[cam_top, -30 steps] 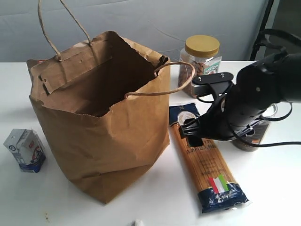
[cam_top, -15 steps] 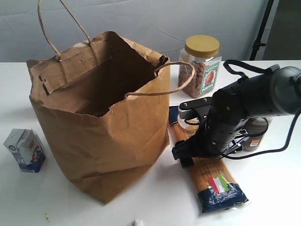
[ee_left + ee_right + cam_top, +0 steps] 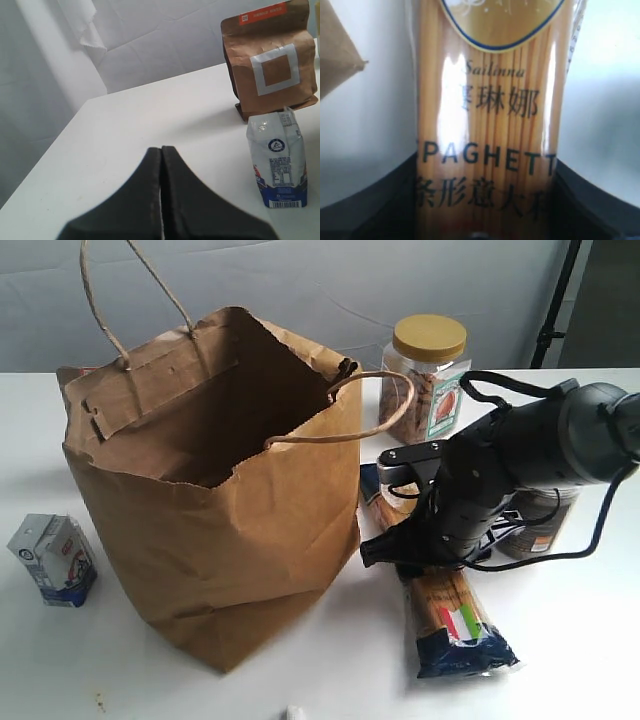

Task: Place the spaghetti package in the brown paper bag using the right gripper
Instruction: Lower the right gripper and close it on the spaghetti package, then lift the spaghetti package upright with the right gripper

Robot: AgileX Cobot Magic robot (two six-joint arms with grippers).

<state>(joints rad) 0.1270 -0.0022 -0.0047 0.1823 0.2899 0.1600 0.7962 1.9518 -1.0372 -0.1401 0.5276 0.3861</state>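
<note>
The right gripper (image 3: pixel 485 200) is closing its jaws across the spaghetti package (image 3: pixel 487 115), one at each long edge near its middle, likely so the long pack balances when lifted; the pack seems to rest on the desk (image 3: pixel 580 660), not yet in the brown paper bag (image 3: pixel 220 540), which stands open-mouthed just beside the jaws, ready for a drop from above; far off, the left gripper (image 3: pixel 161 155) is pressed closed on nothing, idle.

I read yellow pasta, navy ends and a red-white-green stripe on the spaghetti package (image 3: pixel 440 595); plain kraft on the brown paper bag (image 3: pixel 230 510); a mustard lid on the jar (image 3: pixel 430 350) at one o'clock.
</note>
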